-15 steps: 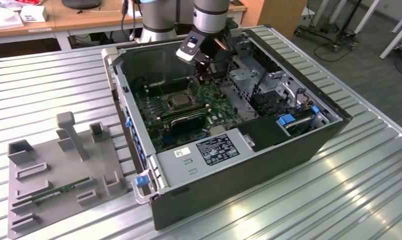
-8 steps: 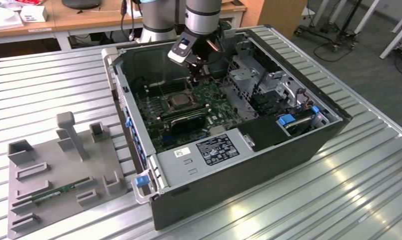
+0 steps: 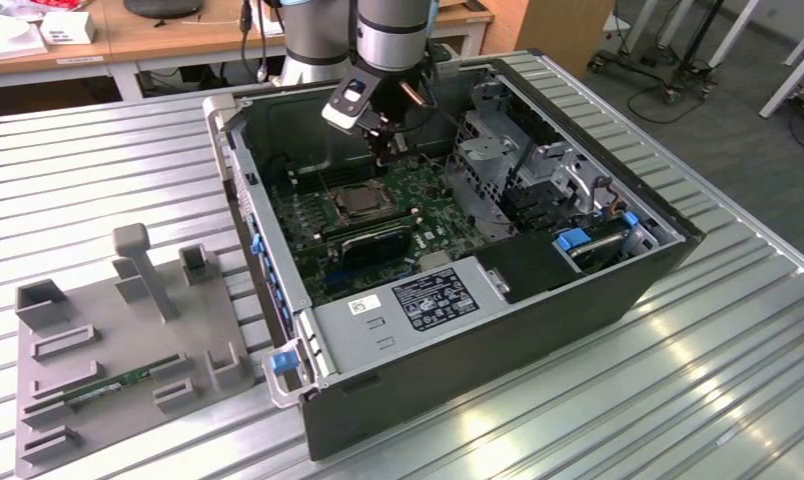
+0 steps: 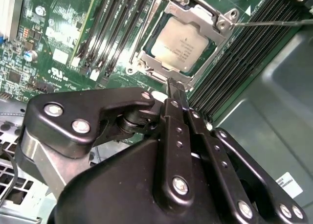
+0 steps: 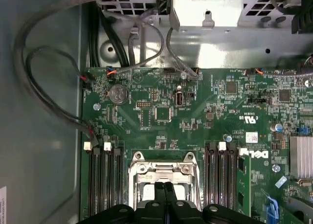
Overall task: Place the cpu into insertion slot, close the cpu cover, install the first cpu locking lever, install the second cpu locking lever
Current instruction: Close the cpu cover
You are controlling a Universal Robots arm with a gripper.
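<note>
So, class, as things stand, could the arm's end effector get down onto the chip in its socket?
Probably yes. The end effector hangs closed just above the chip, with nothing between them. The metal cover frames the chip's edges, so only its middle looks reachable.

This looks like a robotics lab or test workshop: an industrial robot arm (image 3: 395, 30) lowers its end effector (image 3: 390, 152) into an open computer tower (image 3: 536, 330) that lies on a ribbed metal surface (image 3: 642, 400), beside a grey parts fixture (image 3: 109, 340). Behind stand wooden desks (image 3: 175, 40) with boxes, and wheeled equipment stands (image 3: 656, 70) sit on a grey carpeted floor (image 3: 736, 130).
</note>
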